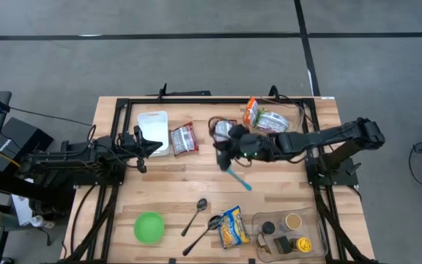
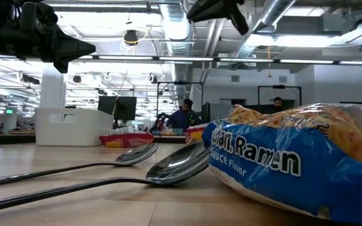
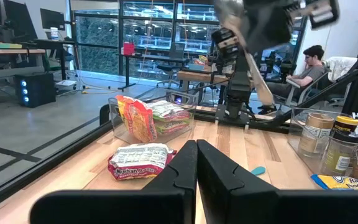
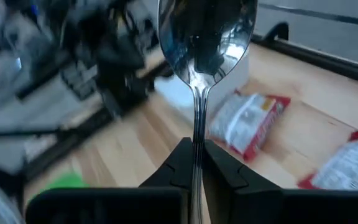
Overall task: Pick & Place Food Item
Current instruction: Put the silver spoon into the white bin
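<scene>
From above, the right end effector (image 1: 229,155) hangs over the middle of the pale wooden bench (image 1: 196,183), just beside a red-and-white noodle packet (image 1: 184,138) that lies towards the left arm, its long axis running roughly along the bench's depth. A white rectangular container (image 1: 152,132) sits beyond it, next to the left end effector (image 1: 146,147), which waits at the bench's left edge. The left arm looks better placed for the packet, though the right is also near.

At bench height, a blue-and-yellow bag (image 2: 294,160) reads "Ramen" and "Flavor"; two steel spoons (image 2: 137,166) lie beside it.

From the left wrist, the fingers (image 3: 185,171) are pressed together, empty. The red packet (image 3: 140,160) reads something like "Maruchan Ramen"; I can't be certain.

From the right wrist, the fingers (image 4: 188,165) are clamped on the handle of a shiny steel spoon (image 4: 205,37), bowl pointing forward, so it probably must go down before any food is grasped with this arm.
</scene>
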`<state>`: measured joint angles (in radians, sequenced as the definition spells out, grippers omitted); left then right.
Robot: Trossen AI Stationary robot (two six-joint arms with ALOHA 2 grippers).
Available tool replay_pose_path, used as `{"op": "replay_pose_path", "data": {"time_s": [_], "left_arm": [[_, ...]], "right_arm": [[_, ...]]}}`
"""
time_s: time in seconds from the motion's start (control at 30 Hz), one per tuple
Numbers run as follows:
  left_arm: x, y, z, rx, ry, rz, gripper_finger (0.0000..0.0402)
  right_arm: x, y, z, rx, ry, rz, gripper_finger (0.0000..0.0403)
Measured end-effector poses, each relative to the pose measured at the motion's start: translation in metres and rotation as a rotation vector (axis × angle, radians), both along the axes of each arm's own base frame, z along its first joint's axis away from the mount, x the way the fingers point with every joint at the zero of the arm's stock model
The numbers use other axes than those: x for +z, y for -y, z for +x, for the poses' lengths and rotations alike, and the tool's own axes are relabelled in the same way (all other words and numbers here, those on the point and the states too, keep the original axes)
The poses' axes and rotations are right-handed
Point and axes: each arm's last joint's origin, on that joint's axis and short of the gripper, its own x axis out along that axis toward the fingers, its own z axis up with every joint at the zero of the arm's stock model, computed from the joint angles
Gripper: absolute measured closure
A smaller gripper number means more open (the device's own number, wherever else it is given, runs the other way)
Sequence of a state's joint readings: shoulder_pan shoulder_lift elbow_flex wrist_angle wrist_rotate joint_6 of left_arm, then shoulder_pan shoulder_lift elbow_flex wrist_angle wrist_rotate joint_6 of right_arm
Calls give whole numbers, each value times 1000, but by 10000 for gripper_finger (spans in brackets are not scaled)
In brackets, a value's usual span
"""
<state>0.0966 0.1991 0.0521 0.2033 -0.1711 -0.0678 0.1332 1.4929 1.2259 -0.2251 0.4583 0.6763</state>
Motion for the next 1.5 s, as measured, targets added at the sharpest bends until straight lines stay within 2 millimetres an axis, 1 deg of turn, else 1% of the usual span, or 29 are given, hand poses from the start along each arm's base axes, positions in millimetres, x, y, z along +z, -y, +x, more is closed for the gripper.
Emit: {"op": "replay_pose_path", "data": {"time_s": [0.17, 0.33, 0.53, 0.63, 0.77, 0.9, 0.97, 1.1, 1.23, 1.3, 1.37, 1.5], "left_arm": [[0, 0, 0, 0, 0, 0, 399], [0, -1, 0, 45, 2, -2, 399], [0, -1, 0, 45, 3, -2, 399], [0, -1, 0, 45, 4, -2, 399], [1, -1, 0, 45, 9, -2, 399], [2, -1, -1, 46, 26, -1, 399], [4, -1, -1, 45, 44, 1, 399], [8, -1, 0, 44, 87, 4, 399], [12, -1, 0, 41, 128, 7, 399], [14, -1, -1, 33, 152, -3, 399], [16, 0, -1, 10, 181, -55, 399], [16, 0, 0, -14, 217, -181, 399]], "right_arm": [[4, 19, 3, -149, 89, 77, 390], [4, 32, 2, -305, 154, 146, 389], [4, 38, -1, -514, 257, 172, 389], [0, 40, -3, -619, 313, 186, 388], [-10, 40, -4, -700, 386, 238, 384], [-33, 40, 9, -733, 435, 270, 385], [-43, 39, 21, -734, 473, 299, 388], [-68, 39, 48, -725, 578, 351, 387], [-86, 45, 66, -721, 698, 391, 387], [-93, 48, 72, -713, 739, 404, 390], [-97, 50, 76, -713, 766, 412, 392], [-100, 48, 82, -699, 756, 416, 391]]}}
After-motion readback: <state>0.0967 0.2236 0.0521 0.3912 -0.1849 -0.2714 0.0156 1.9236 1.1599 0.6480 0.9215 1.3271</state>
